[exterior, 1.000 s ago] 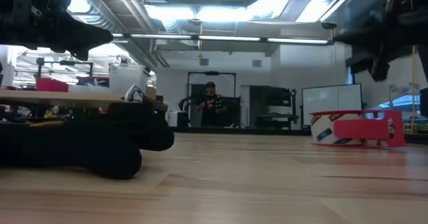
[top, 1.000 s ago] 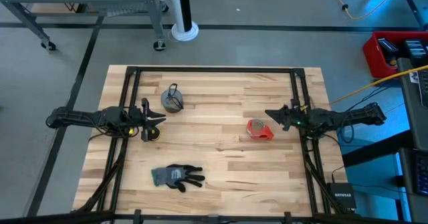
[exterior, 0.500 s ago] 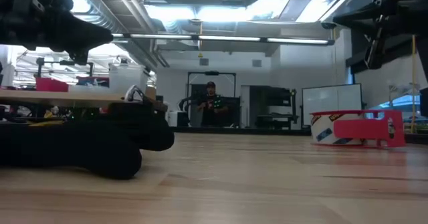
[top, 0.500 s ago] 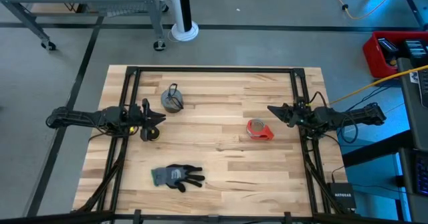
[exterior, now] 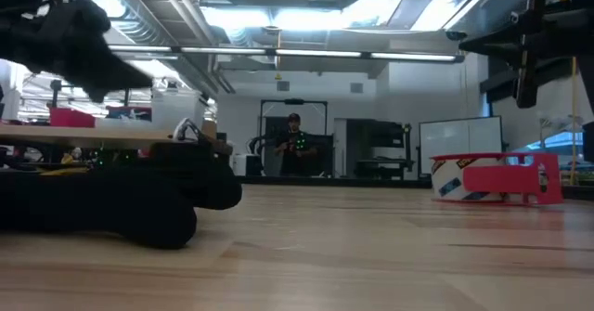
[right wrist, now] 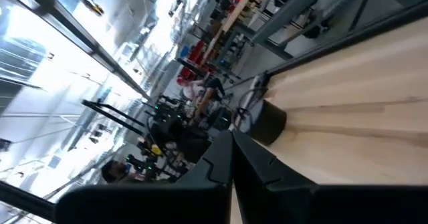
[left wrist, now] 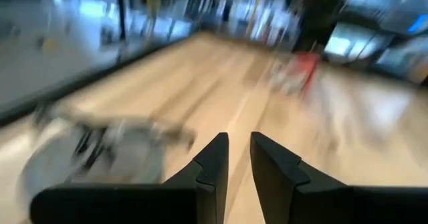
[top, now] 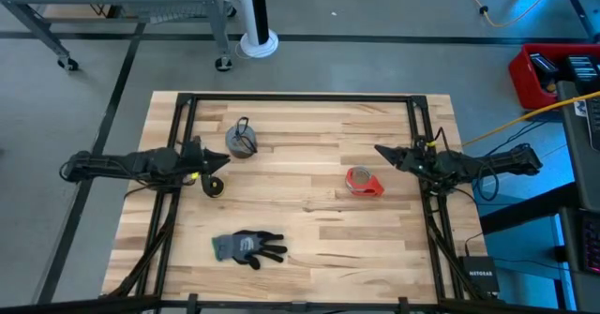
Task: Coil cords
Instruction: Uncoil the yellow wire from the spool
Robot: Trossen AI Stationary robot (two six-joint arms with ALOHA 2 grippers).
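A thin black cord (top: 244,127) loops over the top of the grey cylinder; it also shows in the left wrist view (left wrist: 90,144). A small black round thing (top: 214,186) lies on the table by my left gripper; I cannot tell what it is. No yellow cord shows on the table. My left gripper (top: 225,162) hovers near the grey cylinder, its fingers (left wrist: 214,160) a narrow gap apart with nothing between. My right gripper (top: 379,150) is shut and empty, above the table just beyond the red tape roll (top: 364,181).
A dark glove (top: 248,246) lies near the table's front, and fills the low view's left (exterior: 111,209). A black frame (top: 300,97) runs along the table's edges. A yellow cable (top: 525,117) runs off the table at the right. Bare wood lies in the middle.
My left gripper has turned about its own long axis, staying over the same place beside the grey cylinder. My right gripper has also turned, and has gone a little toward the table's far edge. Nothing on the table has moved.
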